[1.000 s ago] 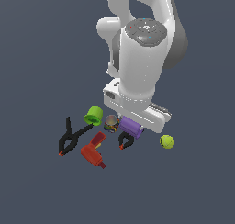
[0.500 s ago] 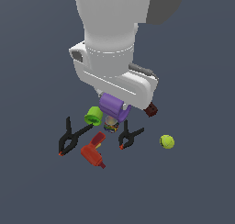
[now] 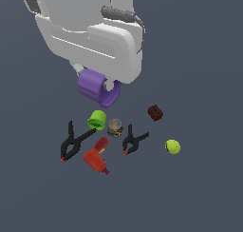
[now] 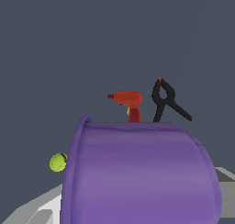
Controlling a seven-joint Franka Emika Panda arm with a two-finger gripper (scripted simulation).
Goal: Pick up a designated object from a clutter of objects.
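Carrying the small purple plastic cup (image 3: 98, 87) clear is the step in hand, judging by how it hangs on its side under the white gripper (image 3: 97, 82), lifted above the pile. The fingers are mostly hidden by the cup, so the grip reads as clamped on it by inference. To do it well, I judge, rise straight and slowly so the cup cannot twist out.

Directly below the gripper sit the bright green cup (image 3: 97, 120) and the multicoloured can (image 3: 115, 128). Just past them lie two black spring clamps (image 3: 134, 141) and the red drill (image 3: 97, 158). Farther out are the dark red-brown block (image 3: 155, 112) and the yellow-green ball (image 3: 172, 146).

The plain dark grey floor (image 3: 204, 193) runs unbroken; no walls show.
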